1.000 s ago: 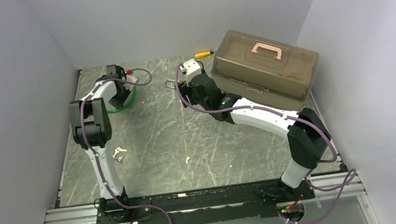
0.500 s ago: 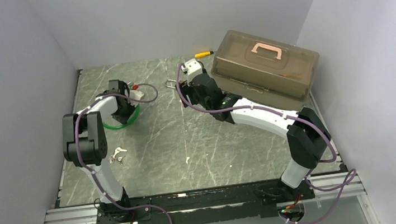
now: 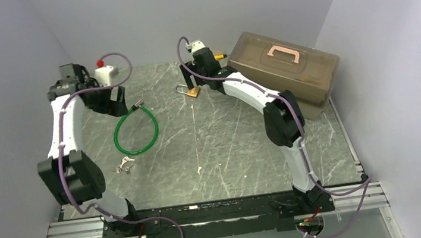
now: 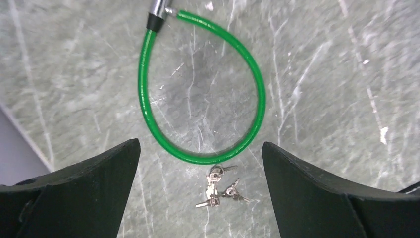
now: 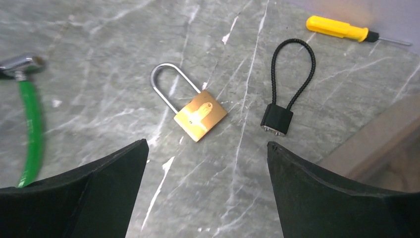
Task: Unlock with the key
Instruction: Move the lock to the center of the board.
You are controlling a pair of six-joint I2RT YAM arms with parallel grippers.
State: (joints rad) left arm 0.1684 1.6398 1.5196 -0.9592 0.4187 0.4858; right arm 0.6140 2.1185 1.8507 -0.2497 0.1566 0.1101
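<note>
A small cluster of pale silvery keys (image 4: 220,186) lies on the marble table just below the green cable lock (image 4: 203,159); in the top view the keys (image 3: 123,165) sit left of centre. My left gripper (image 4: 199,143) hangs open and empty high above them, near the back left (image 3: 116,101). The small brass padlock (image 5: 200,119) lies flat with its shackle shut, at the back middle (image 3: 193,91). My right gripper (image 5: 207,143) stands open and empty just above and in front of it (image 3: 191,76).
A black cord loop lock (image 5: 277,119) lies right of the padlock. A yellow screwdriver (image 5: 337,29) rests by the back wall. A large brown toolbox (image 3: 284,74) fills the back right. The green cable loop (image 3: 116,136) lies between the left gripper and the keys.
My left arm has lifted up and back and its gripper has opened, leaving the green cable lock lying nearer the keys. My right arm has stretched toward the back, uncovering the padlock.
</note>
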